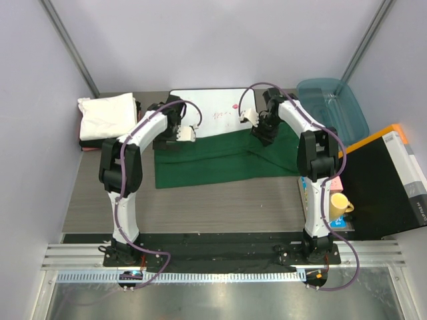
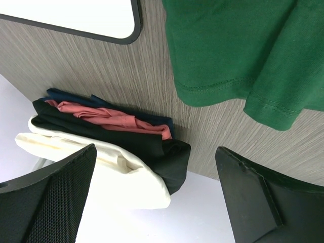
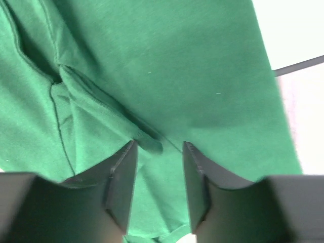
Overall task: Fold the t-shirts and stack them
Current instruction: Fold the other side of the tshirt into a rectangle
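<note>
A dark green t-shirt (image 1: pixel 220 157) lies spread on the table, its far edge over a white board. My left gripper (image 1: pixel 179 133) hovers at the shirt's far left corner. In the left wrist view this gripper (image 2: pixel 157 202) is wide open and empty, with the green sleeve (image 2: pixel 238 55) at upper right. A stack of folded shirts (image 1: pixel 107 117) lies at the far left, white on top. It also shows in the left wrist view (image 2: pixel 111 147), white, black, salmon and navy. My right gripper (image 1: pixel 262 130) is at the far right part. Its fingers (image 3: pixel 121 182) stand apart on the green cloth (image 3: pixel 167 61), astride a fold.
A white board with a black rim (image 1: pixel 207 107) lies at the back middle. A translucent teal tub (image 1: pixel 333 107) stands at the back right. A black and orange box (image 1: pixel 387 180) and a yellow mug (image 1: pixel 339 203) are at the right. Walls close in on both sides.
</note>
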